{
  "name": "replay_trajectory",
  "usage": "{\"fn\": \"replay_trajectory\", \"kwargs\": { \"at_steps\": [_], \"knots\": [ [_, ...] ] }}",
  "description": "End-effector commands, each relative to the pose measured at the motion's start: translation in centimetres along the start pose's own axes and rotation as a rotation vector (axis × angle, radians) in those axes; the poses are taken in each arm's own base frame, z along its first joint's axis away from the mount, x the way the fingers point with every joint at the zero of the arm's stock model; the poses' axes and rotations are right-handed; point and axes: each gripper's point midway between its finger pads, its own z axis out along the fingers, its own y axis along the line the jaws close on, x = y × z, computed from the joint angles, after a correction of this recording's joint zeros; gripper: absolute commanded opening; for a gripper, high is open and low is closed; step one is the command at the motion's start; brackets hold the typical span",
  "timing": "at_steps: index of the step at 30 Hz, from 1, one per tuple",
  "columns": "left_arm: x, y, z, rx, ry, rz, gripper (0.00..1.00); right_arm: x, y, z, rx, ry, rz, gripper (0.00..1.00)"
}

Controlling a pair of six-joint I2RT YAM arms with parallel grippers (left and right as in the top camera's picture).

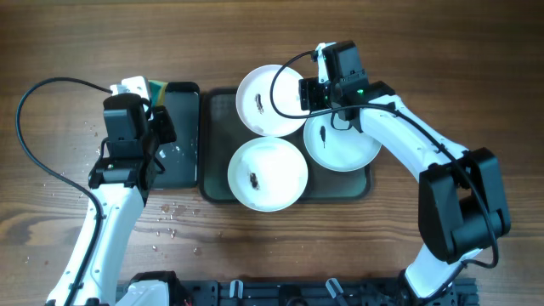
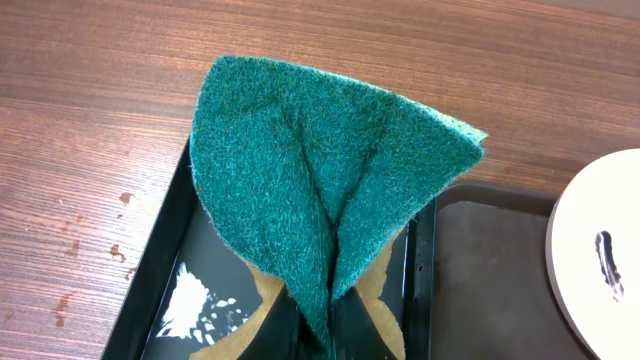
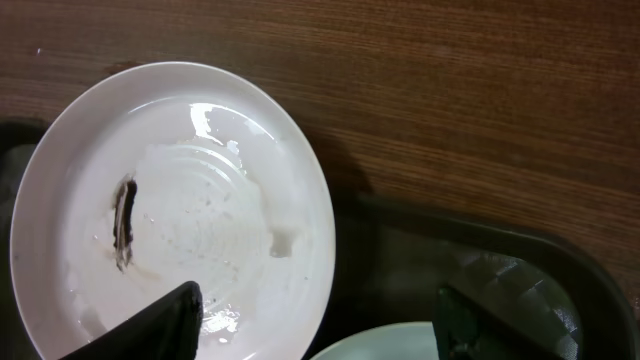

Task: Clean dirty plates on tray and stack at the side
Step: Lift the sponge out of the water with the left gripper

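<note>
Three white plates lie on the dark grey-green tray: one at the back, one at the front, one at the right. Each has a dark smear. My right gripper is open and empty over the back plate's right rim. In the right wrist view its fingers straddle that rim of the plate. My left gripper is over the narrow black tray, shut on a folded green cloth.
The black glossy tray holds white foam. Small drops or crumbs dot the wood at the left. Cables run over the table and the back plate.
</note>
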Motion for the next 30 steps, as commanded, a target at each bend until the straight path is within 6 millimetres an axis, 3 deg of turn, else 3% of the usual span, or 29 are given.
{"fn": "replay_trajectory", "kwargs": {
  "at_steps": [1, 9, 13, 23, 30],
  "knots": [
    [-1.0, -0.4, -0.6, 0.015, -0.028, 0.021, 0.04, 1.3, -0.3, 1.2, 0.01, 0.033, -0.004, 0.7],
    [0.0, -0.2, -0.5, 0.01, 0.013, 0.025, 0.04, 2.5, 0.1, 3.4, -0.022, 0.064, 0.016, 0.58],
    [0.3, -0.2, -0.4, 0.008, 0.025, 0.027, 0.04, 2.4, 0.1, 3.4, -0.023, 0.06, 0.016, 0.4],
    [0.5, -0.1, -0.4, 0.007, 0.033, 0.027, 0.04, 2.9, 0.0, 4.9, -0.026, 0.06, 0.019, 0.39],
    [0.8, -0.1, -0.4, 0.005, 0.043, 0.028, 0.04, 3.3, 0.0, 5.6, -0.029, 0.066, 0.027, 0.29]
  ]
}}
